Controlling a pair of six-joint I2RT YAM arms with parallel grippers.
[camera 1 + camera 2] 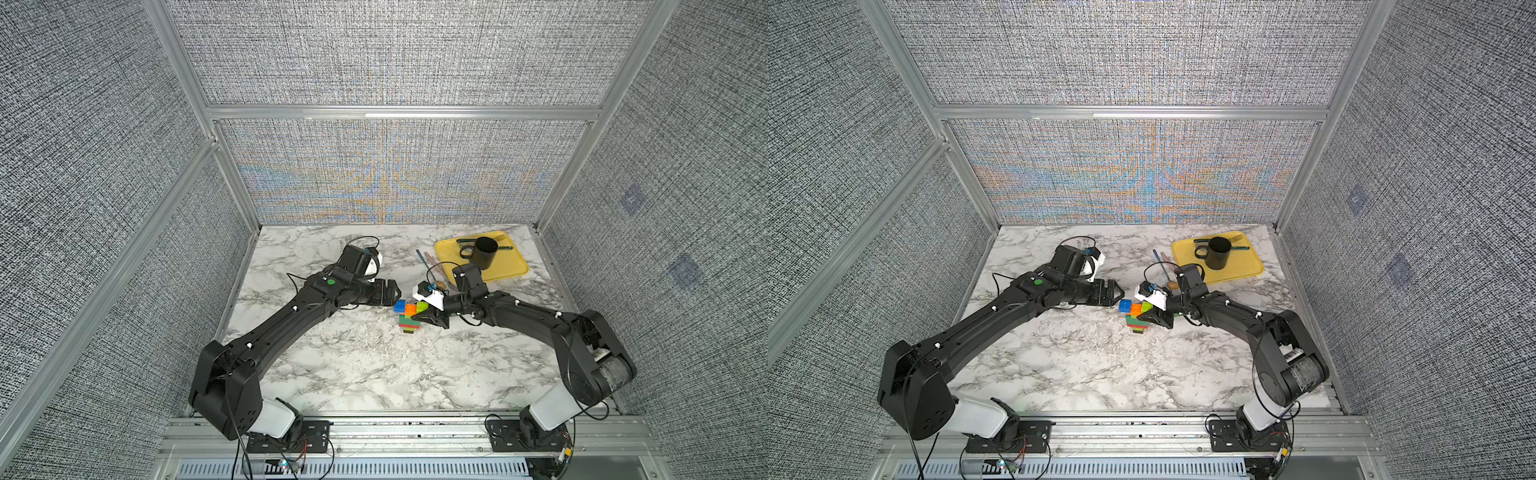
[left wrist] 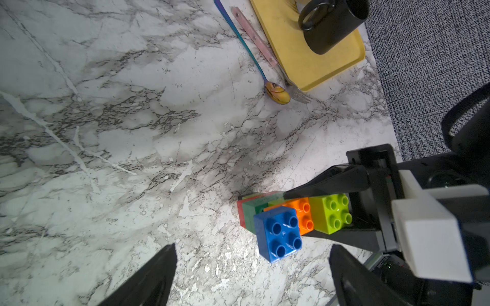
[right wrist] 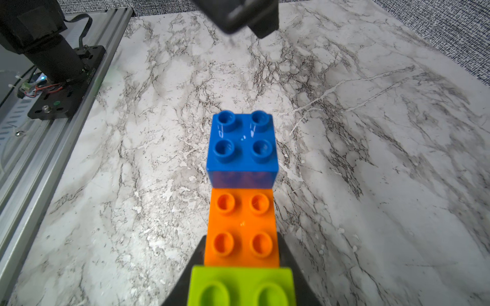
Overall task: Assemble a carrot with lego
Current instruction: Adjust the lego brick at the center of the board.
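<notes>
In both top views the lower half of the marble table lies bare between the two arms, broad room for a gripper to pass; the strip of table at upper middle, under the back wall, is bare too; at centre frame the carrot blocks the way, with the right gripper clamped on its right side and closing off approach from there; the left gripper, jaws wide, sits just upper left of the stack, only a narrow gap between them; at upper right the yellow tray and black mug fill the corner; a spoon and fork lie along the tray's left edge.
</notes>
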